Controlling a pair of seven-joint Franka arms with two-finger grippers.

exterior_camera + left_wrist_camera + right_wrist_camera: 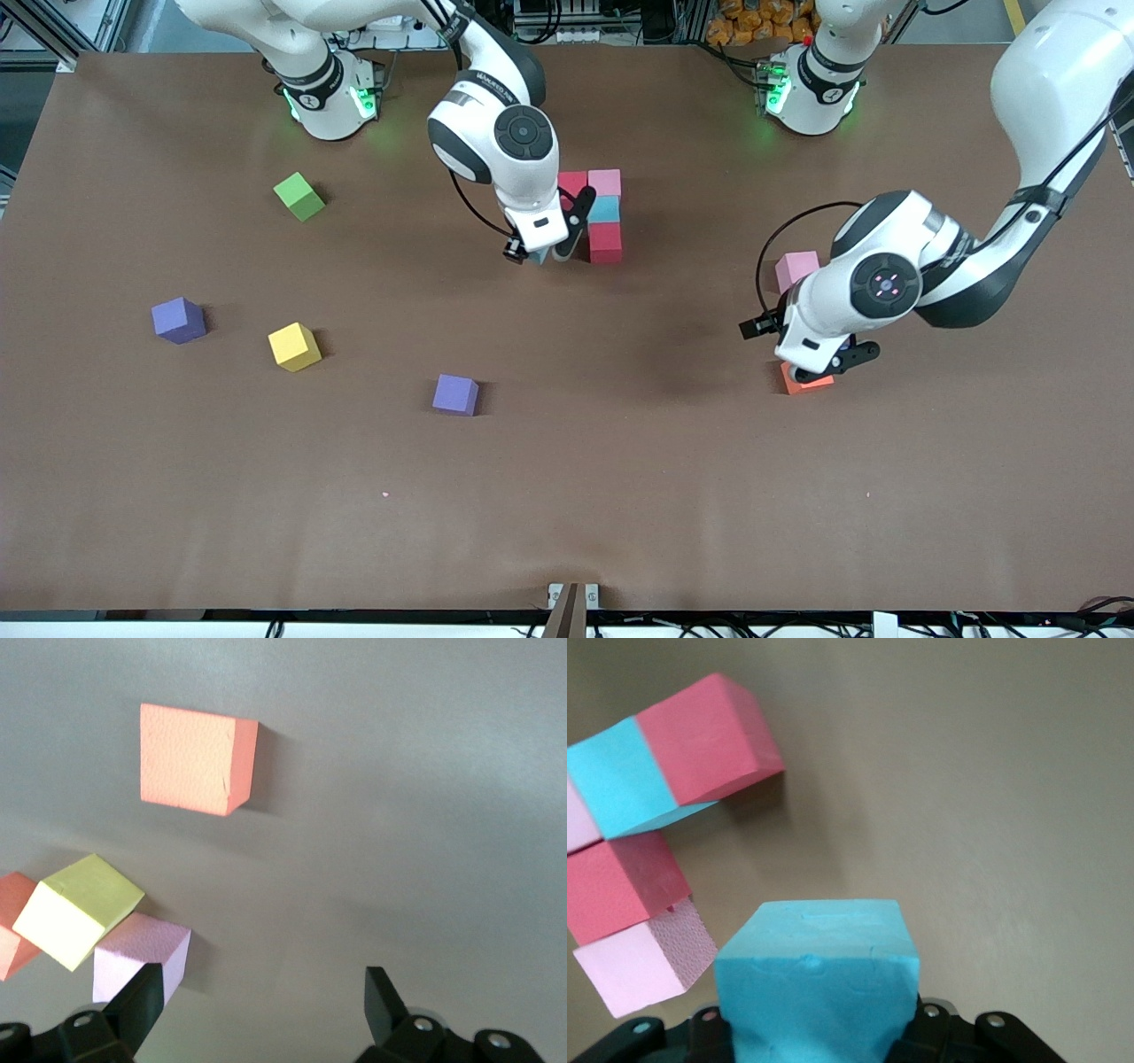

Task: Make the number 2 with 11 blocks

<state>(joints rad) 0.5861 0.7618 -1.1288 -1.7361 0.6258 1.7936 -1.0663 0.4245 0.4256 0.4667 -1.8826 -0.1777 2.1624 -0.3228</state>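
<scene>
A partial cluster of blocks sits mid-table: red (pixel 573 184), pink (pixel 605 182), light blue (pixel 605 210) and red (pixel 605 242). My right gripper (pixel 554 252) is shut on another light blue block (pixel 815 983), held up above the table near the cluster's nearest red block (pixel 704 740). My left gripper (pixel 263 979) hangs open with nothing between its fingers, over the table by an orange block (pixel 806 379). The left wrist view shows the orange block (pixel 195 759), a yellow one (pixel 80 908) and a pink one (pixel 142 957) close to one fingertip (pixel 146 992).
Loose toward the right arm's end lie a lime-green cube (pixel 299 196), a purple block (pixel 179 320), a yellow block (pixel 294 346) and a second purple block (pixel 455 394). A pink block (pixel 797 268) shows beside the left arm's wrist.
</scene>
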